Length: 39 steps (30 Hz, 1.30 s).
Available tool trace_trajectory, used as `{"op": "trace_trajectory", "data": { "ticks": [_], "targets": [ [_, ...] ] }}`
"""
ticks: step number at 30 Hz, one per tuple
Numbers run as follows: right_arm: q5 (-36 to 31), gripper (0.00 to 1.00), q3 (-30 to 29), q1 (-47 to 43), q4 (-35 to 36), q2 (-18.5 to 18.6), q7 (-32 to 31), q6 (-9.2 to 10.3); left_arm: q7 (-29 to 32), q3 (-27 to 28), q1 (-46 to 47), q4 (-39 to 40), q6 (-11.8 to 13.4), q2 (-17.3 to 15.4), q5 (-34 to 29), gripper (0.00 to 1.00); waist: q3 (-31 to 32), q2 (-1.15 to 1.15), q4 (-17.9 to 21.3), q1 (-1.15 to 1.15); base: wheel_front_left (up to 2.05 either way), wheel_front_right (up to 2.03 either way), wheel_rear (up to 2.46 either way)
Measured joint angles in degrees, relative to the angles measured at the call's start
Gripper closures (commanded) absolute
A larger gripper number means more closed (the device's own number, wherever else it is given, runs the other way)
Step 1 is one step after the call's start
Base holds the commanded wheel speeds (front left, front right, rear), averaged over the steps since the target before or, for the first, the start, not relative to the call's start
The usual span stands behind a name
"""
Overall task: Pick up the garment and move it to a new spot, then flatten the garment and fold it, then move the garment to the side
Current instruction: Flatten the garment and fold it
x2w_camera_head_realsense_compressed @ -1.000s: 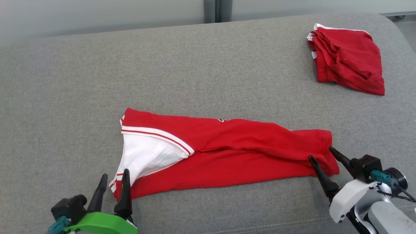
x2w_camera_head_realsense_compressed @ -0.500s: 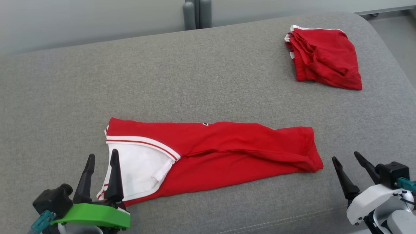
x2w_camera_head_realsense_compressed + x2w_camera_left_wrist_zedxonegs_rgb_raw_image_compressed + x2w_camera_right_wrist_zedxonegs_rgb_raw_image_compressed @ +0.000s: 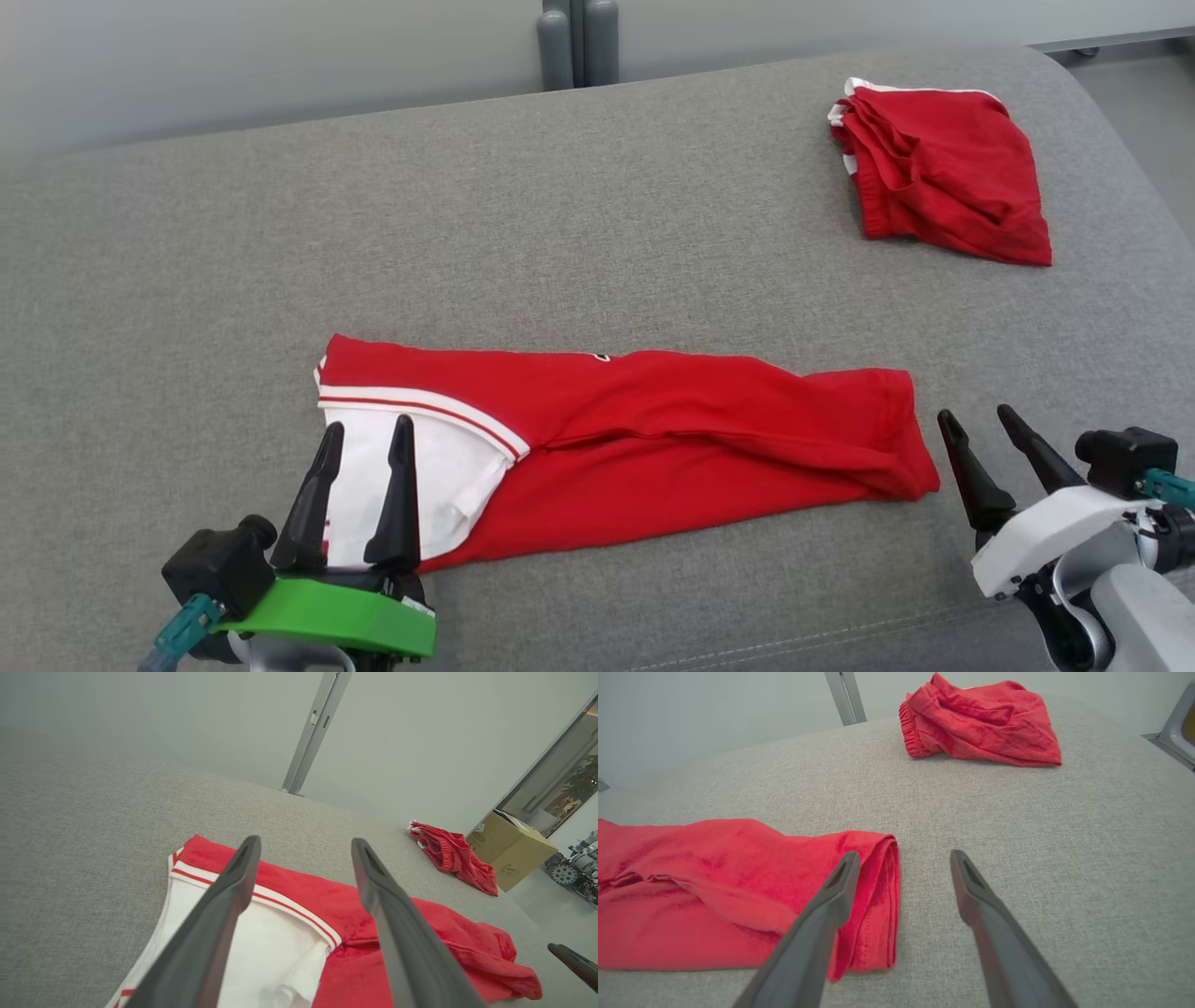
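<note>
Since a second ago the right gripper point(image 3: 976, 413) has drawn off the hem it was touching and now sits just beside the right end of the garment point(image 3: 653, 420), apart from it, while the left gripper point(image 3: 369, 424) has shifted from the near left corner to hover in front of the white panel point(image 3: 448, 467); the head camera has turned a little as well. Both pincers stand wide apart with nothing between their fingers. A cardboard box point(image 3: 511, 858) stands on the floor beyond the far right of the cushion point(image 3: 560, 205); its top flaps look loosely closed and its contents cannot be told. The garment lies as a long red strip, folded lengthwise, across the near middle of the grey cushion, its white panel at the left end and its doubled hem at the right. Broad bare cushion lies behind it and to its left, a narrower band runs between it and the front seam point(image 3: 840, 639), and a second red garment point(image 3: 943, 168) sits bundled well apart at the far right, near the cushion's rounded corner. A small dark mark point(image 3: 602, 357) on the strip's far edge and the print on the box are too small to read.
</note>
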<state>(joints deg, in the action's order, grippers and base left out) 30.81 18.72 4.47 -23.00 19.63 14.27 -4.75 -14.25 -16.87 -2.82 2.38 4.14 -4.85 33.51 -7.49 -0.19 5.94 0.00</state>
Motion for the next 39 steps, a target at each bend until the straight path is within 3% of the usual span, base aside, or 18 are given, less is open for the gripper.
{"op": "trace_trajectory", "data": {
  "ticks": [10, 21, 22, 23, 25, 26, 27, 39],
  "targets": [
    [3.5, 0.0, 1.3, 4.9, -7.5, -1.9, -7.1, -0.79, 0.0, -0.3, 0.4, 0.3, 0.2, 0.0, -0.4, 0.0, -0.8, 0.0, -3.9, 0.0, 0.0, 0.0, 0.0],
    [5.2, 0.0, 2.2, 4.9, -11.3, -2.3, -9.1, -1.72, 0.0, 0.5, 0.3, 1.5, 0.9, 0.1, -0.4, 0.0, -1.6, 0.0, -5.0, 0.0, 0.0, 0.0, 0.0],
    [5.2, 0.1, 2.2, 4.9, -11.3, -2.3, -9.1, -1.72, 0.0, 0.5, 0.3, 1.5, 0.9, 0.1, -0.4, 0.0, -1.6, 0.0, -5.0, 0.0, 0.0, 0.0, 0.0],
    [5.4, 0.55, 2.4, 5.0, -11.4, -2.5, -9.4, -1.78, 0.0, 0.7, 0.3, 1.7, 0.9, 0.1, -0.4, 0.0, -1.7, 0.0, -4.8, 0.0, 0.0, 0.0, 0.0],
    [5.7, 0.78, 2.9, 5.2, -11.4, -3.1, -9.5, -1.79, 0.0, 1.2, 0.2, 1.8, 0.9, 0.1, -0.4, 0.0, -1.7, 0.0, -4.4, 0.0, 0.0, 0.0, 0.0],
    [6.1, 0.95, 3.2, 5.3, -11.4, -3.3, -9.5, -1.8, 0.0, 1.3, 0.2, 1.9, 0.9, 0.1, -0.4, 0.0, -1.8, 0.0, -4.2, 0.0, 0.0, 0.0, 0.0],
    [6.6, 1.0, 3.6, 5.5, -11.4, -3.4, -9.5, -1.8, 0.0, 1.3, 0.2, 1.9, 0.9, 0.1, -0.4, 0.0, -1.8, 0.0, -4.0, 0.0, 0.0, 0.0, 0.0],
    [8.0, 1.0, 3.7, 7.6, -11.1, -2.9, -7.9, -2.4, 0.0, 1.7, 0.2, 1.9, 1.3, 0.1, -0.6, 0.0, -1.6, 0.0, -1.6, 0.0, 0.0, 0.0, 0.0]
  ]
}}
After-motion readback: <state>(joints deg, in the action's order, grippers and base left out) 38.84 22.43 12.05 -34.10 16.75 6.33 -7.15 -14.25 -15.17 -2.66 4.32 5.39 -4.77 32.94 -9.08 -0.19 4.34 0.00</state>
